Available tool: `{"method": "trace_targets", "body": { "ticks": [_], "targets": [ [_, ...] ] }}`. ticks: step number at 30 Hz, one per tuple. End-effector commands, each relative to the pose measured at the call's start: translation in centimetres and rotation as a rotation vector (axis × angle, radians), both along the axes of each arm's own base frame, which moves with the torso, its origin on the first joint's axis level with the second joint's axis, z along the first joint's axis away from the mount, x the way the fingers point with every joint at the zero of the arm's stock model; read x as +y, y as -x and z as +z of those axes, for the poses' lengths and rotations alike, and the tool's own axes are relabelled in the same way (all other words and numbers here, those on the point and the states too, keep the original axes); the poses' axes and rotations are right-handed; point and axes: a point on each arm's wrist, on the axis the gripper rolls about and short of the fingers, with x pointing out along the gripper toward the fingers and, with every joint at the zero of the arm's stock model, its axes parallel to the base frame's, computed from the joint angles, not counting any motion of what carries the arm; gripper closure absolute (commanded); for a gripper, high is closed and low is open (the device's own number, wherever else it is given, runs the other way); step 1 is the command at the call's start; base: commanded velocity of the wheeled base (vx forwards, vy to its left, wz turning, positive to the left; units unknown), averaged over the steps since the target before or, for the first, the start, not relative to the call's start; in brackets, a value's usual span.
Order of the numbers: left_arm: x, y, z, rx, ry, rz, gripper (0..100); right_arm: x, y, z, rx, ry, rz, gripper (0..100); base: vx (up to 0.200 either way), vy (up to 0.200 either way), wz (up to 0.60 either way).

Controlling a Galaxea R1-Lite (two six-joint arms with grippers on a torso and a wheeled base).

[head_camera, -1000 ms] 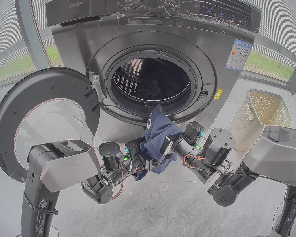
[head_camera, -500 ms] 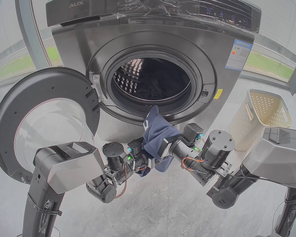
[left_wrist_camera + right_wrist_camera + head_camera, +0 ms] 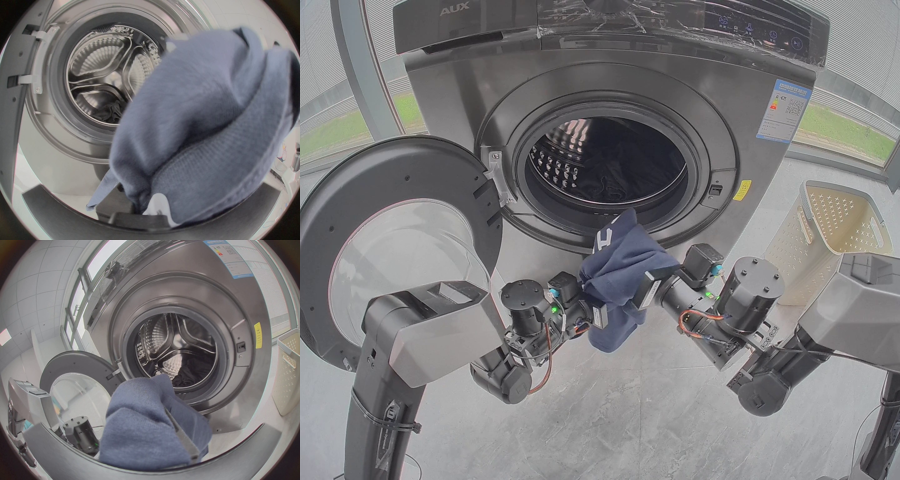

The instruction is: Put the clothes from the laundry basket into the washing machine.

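The washer (image 3: 456, 100) stands at the far edge of the floor (image 3: 625, 412) with its door (image 3: 394, 169) swung wide to the left, so the round port is uncovered. Inside the drum (image 3: 562, 162) a dark heap of clothes (image 3: 193, 368) lies on the bottom towards the right. The basket (image 3: 831, 231) stands on the floor at the right, just beside the washer's right side and well apart from the port.

A navy knit garment (image 3: 619, 262) hangs in the air just in front of the port's lower rim, between the two arms. Its top fold rises to the rim's lower edge, and its tail hangs down above the floor. Nothing lies between it and the opening; the open door stands off to the left of the left arm, and the floor beneath the garment is bare.

The left gripper (image 3: 599, 312) is buried in the cloth from the left, its jaw open around a bunched fold. The right gripper (image 3: 642, 289) clamps the garment from the right: one of its fingers (image 3: 182, 435) shows as a grey strip pressed into the knit, with cloth wrapped around both sides of it.
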Motion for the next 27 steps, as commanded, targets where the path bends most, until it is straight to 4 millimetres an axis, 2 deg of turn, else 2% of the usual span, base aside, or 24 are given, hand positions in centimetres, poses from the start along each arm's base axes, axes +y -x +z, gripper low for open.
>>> {"method": "trace_targets", "body": {
  "ticks": [1, 4, 8, 15, 16, 20, 26, 27],
  "targets": [
    [1.3, 0.0, 2.7, -0.033, 0.041, 0.038, 100, -2.1, -1.1, 0.0, 0.011, -0.003, -0.064, 100, 0.0, 0.0, 0.0],
    [1.7, 0.7, 4.2, -0.034, 0.07, 0.034, 100, -2.7, -1.6, -0.5, 0.029, -0.001, -0.083, 100, 0.0, 0.0, 0.0],
    [1.9, 1.9, 6.1, -0.042, 0.1, 0.026, 100, -2.5, -1.9, -1.6, 0.051, 0.016, -0.083, 100, 0.0, 0.0, 0.0],
    [2.4, 2.9, 7.4, -0.048, 0.107, 0.031, 100, -1.9, -1.8, -2.2, 0.061, 0.026, -0.068, 100, 0.0, 0.0, 0.0],
    [2.5, 3.2, 7.5, -0.044, 0.108, 0.031, 100, -1.9, -1.7, -2.0, 0.058, 0.024, -0.068, 0, 0.0, 0.0, 0.0],
    [2.5, 3.8, 8.6, -0.053, 0.132, 0.024, 100, -2.0, -1.2, -2.2, 0.069, 0.035, -0.053, 0, 0.0, 0.0, 0.0],
    [3.3, 5.0, 11.4, -0.076, 0.208, 0.032, 100, -3.0, 2.2, -5.9, 0.204, 0.187, 0.018, 0, 0.0, 0.0, 0.0],
    [3.8, 5.7, 12.2, -0.081, 0.223, 0.037, 100, -3.4, 3.2, -6.5, 0.237, 0.218, 0.037, 0, 0.0, 0.0, 0.0]
  ]
}}
